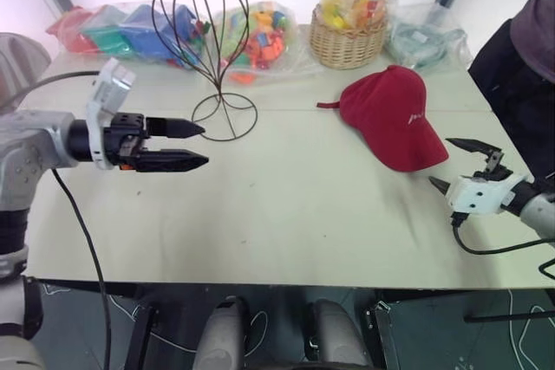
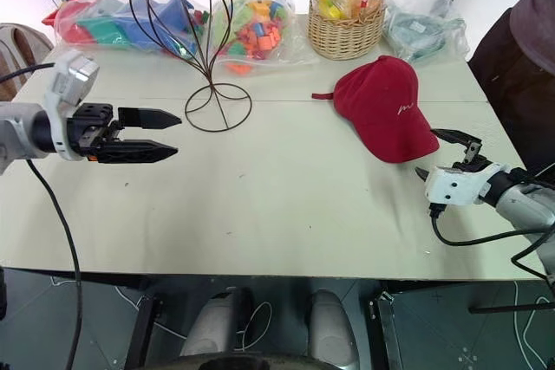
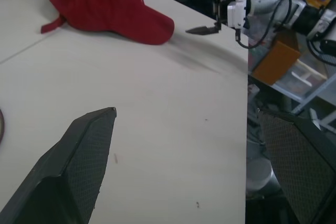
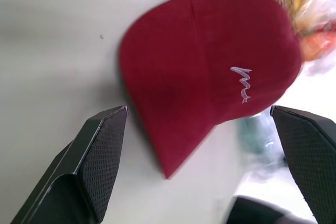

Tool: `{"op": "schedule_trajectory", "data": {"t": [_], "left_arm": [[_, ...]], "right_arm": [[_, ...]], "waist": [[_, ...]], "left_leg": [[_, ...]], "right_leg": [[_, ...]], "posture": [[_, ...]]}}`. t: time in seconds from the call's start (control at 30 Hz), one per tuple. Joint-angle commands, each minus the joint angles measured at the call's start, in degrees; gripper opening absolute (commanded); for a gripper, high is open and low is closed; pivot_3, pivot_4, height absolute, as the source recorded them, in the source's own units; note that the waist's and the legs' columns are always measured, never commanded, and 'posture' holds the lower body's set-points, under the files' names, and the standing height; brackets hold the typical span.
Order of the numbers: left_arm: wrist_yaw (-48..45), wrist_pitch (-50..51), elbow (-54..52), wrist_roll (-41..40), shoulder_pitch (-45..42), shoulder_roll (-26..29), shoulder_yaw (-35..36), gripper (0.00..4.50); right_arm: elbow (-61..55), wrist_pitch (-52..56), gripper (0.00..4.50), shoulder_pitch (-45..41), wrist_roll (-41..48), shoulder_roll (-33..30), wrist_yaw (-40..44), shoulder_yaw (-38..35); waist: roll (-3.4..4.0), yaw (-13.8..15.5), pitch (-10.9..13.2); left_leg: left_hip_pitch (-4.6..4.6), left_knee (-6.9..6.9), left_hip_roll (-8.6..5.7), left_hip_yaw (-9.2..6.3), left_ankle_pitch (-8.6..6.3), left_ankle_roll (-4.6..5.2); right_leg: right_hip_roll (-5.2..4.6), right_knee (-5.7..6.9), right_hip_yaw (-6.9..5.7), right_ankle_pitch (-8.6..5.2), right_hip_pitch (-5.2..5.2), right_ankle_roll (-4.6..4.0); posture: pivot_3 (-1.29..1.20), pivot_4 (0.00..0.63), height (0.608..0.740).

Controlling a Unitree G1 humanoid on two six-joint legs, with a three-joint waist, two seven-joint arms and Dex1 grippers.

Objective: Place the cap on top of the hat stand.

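You are looking down at a pale table (image 1: 286, 205). The cap (image 1: 395, 117), dark red with small white script on its front, lies flat on the table toward your right side, its brim pointing toward the near right edge and its rear strap trailing toward the middle. The hat stand (image 1: 206, 41), a thin dark wire cage on a short stem with a ring base, stands upright toward the far left, well apart from the cap and bare. Your right gripper (image 1: 458, 164) hovers just beside the cap's brim at the near right edge, its two black fingers spread wide with nothing between them; in the right wrist view the cap (image 4: 210, 72) lies just ahead of them. Your left gripper (image 1: 189, 144) hangs over the left side of the table, pointing across toward the middle, near the stand's base, jaws parted and empty. Behind, a wicker basket (image 1: 349, 41) and clear bags of coloured toys (image 1: 260, 36) line the far edge.
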Motion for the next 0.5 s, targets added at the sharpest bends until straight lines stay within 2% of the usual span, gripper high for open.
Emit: {"op": "schedule_trajectory", "data": {"t": [0.03, 0.23, 0.4, 0.5], "left_arm": [[-0.6, -0.5, 0.1, 0.2, -2.2, 0.0, 0.3, 4.5], [-0.3, -0.2, 0.2, 0.6, -2.9, -0.3, 0.0, 4.5], [-0.5, -0.4, 0.2, 0.7, -2.0, 0.1, 0.6, 4.5], [-0.6, -0.4, -0.5, 0.6, -0.9, 0.5, 1.2, 4.5]], "right_arm": [[9.5, -8.4, 4.45, -4.5, -14.2, -3.8, -16.3, 5.1], [21.7, -8.7, 4.45, -14.5, -35.7, -5.6, -42.7, 20.4], [30.2, -3.7, 4.45, -24.7, -45.9, -2.6, -57.7, 31.4], [35.3, -1.3, 4.45, -30.2, -49.4, -0.3, -63.7, 37.2]], "waist": [[0.0, -0.1, 0.0], [0.0, -0.3, 0.0], [-0.02, -1.5, 0.0], [-0.04, -1.8, 0.0]], "left_leg": [[0.01, 0.0, 0.0, 0.02, 0.0, 0.0], [0.01, -0.01, 0.0, 0.16, 0.13, -0.23], [0.1, 0.0, 0.0, 0.24, 0.15, -0.26], [0.21, -0.02, 0.01, 0.26, 0.16, -0.28]], "right_leg": [[0.0, 0.01, 0.03, 0.0, -0.01, 0.0], [0.02, 0.08, 0.26, 0.0, -0.17, -0.01], [0.04, 0.09, 0.39, 0.0, -0.14, -0.01], [0.1, 0.1, 0.53, 0.0, -0.11, -0.02]], "posture": [[0.0, 0.15, 0.74], [0.0, 0.15, 0.74], [0.0, 0.15, 0.74], [0.0, 0.15, 0.74]]}}
